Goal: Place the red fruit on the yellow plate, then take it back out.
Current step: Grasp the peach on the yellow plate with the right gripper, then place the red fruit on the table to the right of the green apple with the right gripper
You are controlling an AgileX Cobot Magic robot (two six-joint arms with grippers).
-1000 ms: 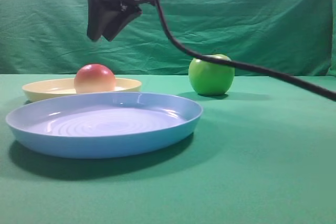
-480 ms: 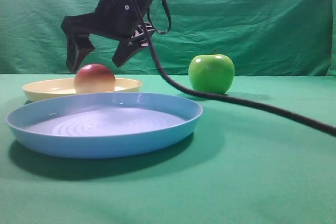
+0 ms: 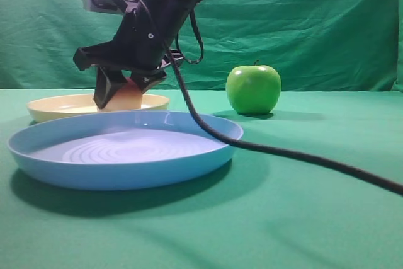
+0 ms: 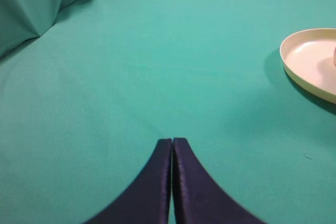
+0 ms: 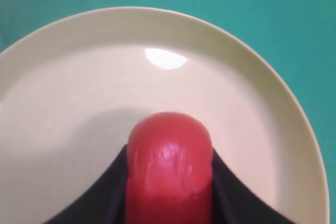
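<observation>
The red fruit [image 3: 130,97] [image 5: 169,166] rests in the yellow plate [image 3: 56,106] [image 5: 157,17] at the back left. My right gripper [image 3: 124,92] [image 5: 169,153] has come down over it, and its black fingers press against both sides of the fruit. In the exterior view the gripper body hides most of the fruit. My left gripper [image 4: 172,141] is shut with nothing in it, low over the green cloth to the left of the yellow plate [image 4: 310,61].
A large light-blue plate [image 3: 126,168] sits just in front of the yellow one. A shiny green apple [image 3: 253,89] stands at the back right. The right arm's black cable [image 3: 283,152] trails across the blue plate's rim and the cloth to the right.
My right gripper dropped from above the yellow plate down onto the red fruit, and its fingers closed in from wide open to touch both sides. The fruit has stayed in the plate.
</observation>
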